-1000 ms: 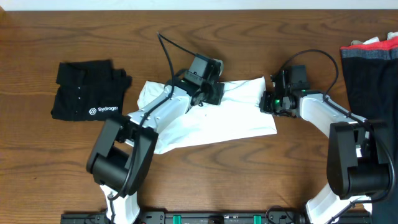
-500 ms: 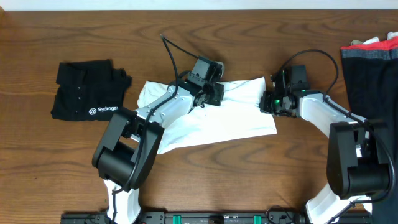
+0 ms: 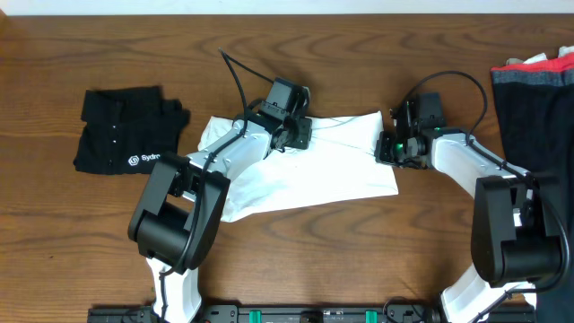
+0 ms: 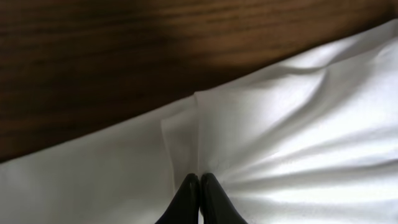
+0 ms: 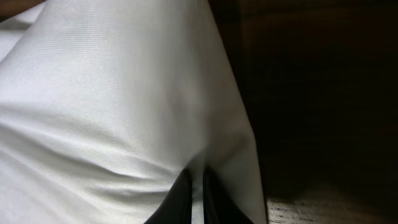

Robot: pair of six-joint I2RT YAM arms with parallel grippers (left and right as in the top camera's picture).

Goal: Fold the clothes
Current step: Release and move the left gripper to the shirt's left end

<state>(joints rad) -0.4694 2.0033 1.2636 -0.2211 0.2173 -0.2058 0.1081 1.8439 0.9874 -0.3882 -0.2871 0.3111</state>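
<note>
Plain white, shading to pale grey in the creases, on the soft short-sleeved fabric T-shirt [image 3: 314, 175]. Warm brown with darker streaked grain on the wooden table [image 3: 359, 260]. Black with small white lettering and a white logo mark on the folded cloth shirt [image 3: 126, 139] at the left. Dark charcoal on the stacked fabric pile [image 3: 534, 108] at the right edge, topped by a red strip and a white one. White shells with black joints on the left arm [image 3: 226, 161] and right arm [image 3: 462, 154]. Black on the left gripper [image 4: 199, 186] and right gripper [image 5: 194, 186], with small green lights at the right wrist.
</note>
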